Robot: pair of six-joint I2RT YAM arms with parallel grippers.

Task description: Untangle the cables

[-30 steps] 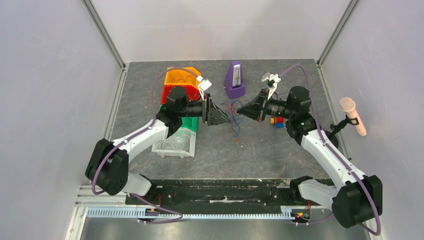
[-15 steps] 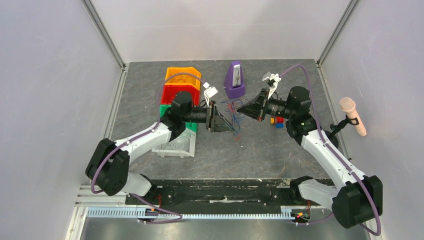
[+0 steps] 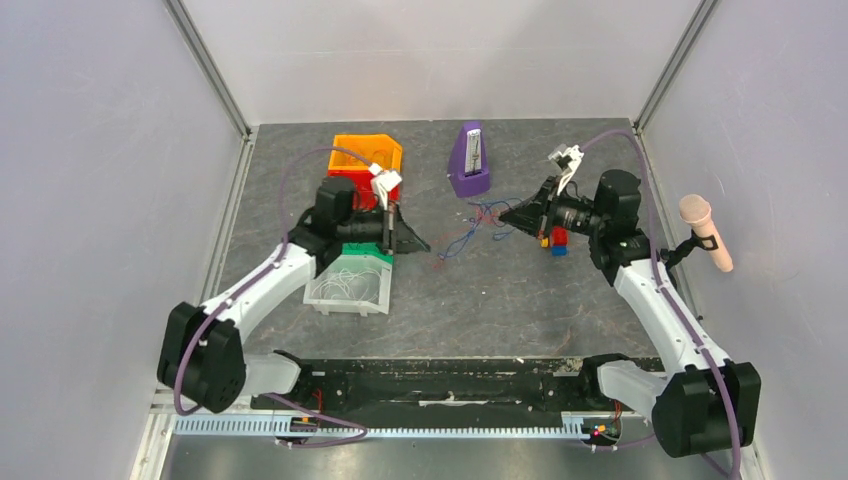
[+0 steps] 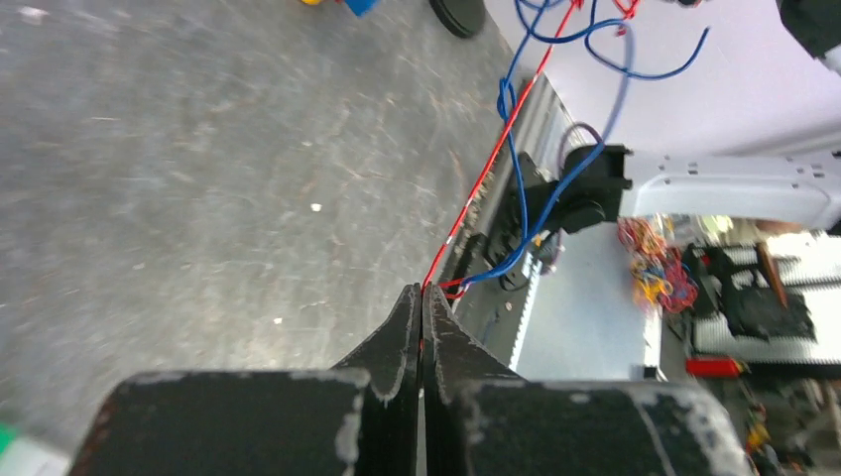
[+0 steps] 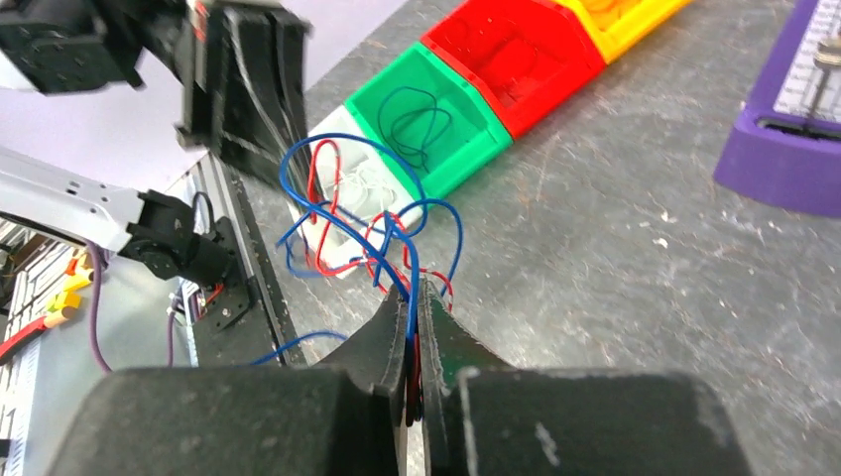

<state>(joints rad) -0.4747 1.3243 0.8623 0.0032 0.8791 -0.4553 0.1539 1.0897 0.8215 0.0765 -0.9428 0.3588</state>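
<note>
The cables (image 3: 468,228) are a loose tangle of thin blue and red wires strung above the table between my two grippers. My left gripper (image 3: 424,246) is shut on one red cable (image 4: 485,175), which runs taut from its tips up to the blue loops (image 4: 515,139). My right gripper (image 3: 504,212) is shut on a few blue and red strands (image 5: 395,234) that fan out from its tips (image 5: 415,288). In the right wrist view the left gripper (image 5: 248,94) shows beyond the tangle.
A row of bins lies at the left: orange (image 3: 366,154), red (image 5: 516,50), green (image 5: 436,119) holding a dark wire, and a clear one (image 3: 347,292) with white wires. A purple metronome (image 3: 469,160) stands at the back. Small coloured blocks (image 3: 553,241) lie under the right arm. A pink microphone (image 3: 706,232) stands at the right.
My left gripper shut on the red cable and pulled back to the left. The right arm drew back to the right, and the tangle stretched out between them.
</note>
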